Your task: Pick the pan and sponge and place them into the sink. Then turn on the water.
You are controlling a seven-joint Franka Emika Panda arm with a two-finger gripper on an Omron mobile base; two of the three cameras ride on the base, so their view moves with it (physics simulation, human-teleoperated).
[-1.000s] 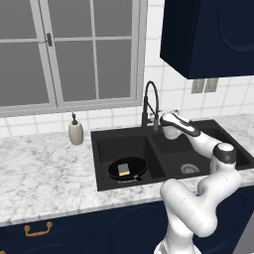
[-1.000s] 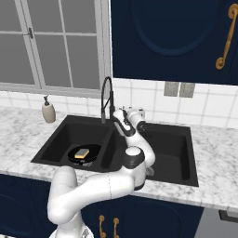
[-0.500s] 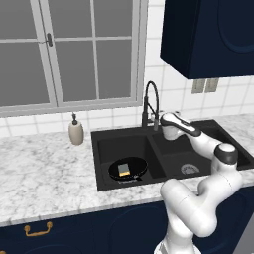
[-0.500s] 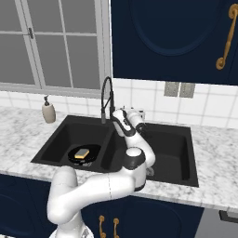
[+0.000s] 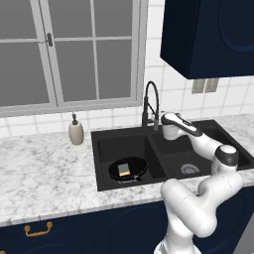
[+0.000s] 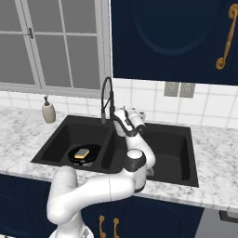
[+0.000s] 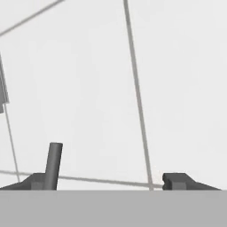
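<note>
The pan (image 5: 128,168) lies in the left basin of the sink (image 5: 101,149) with the sponge (image 5: 124,170) resting on it, so both placements look done and the step in hand is, by my reading, turning on the water; no stream shows at the faucet (image 5: 150,101). The gripper (image 7: 106,181) sits up by the faucet base at the back of the divider, at about 1 o'clock from the pan in the left base view, and in the hand view its 2 fingertips (image 7: 179,181) stand wide apart with nothing between them, facing the white tiled wall (image 7: 177,80). A thin dark upright rod (image 7: 54,165), probably the faucet lever though I cannot be sure, rises just beside the left tip, at about 8 o'clock in that view, not centred in the gap. To do this well, shift the hand sideways until the rod sits between the tips, then push or sweep it through its arc with steady contact instead of squeezing hard, and keep the wrist away from the spring neck.
</note>
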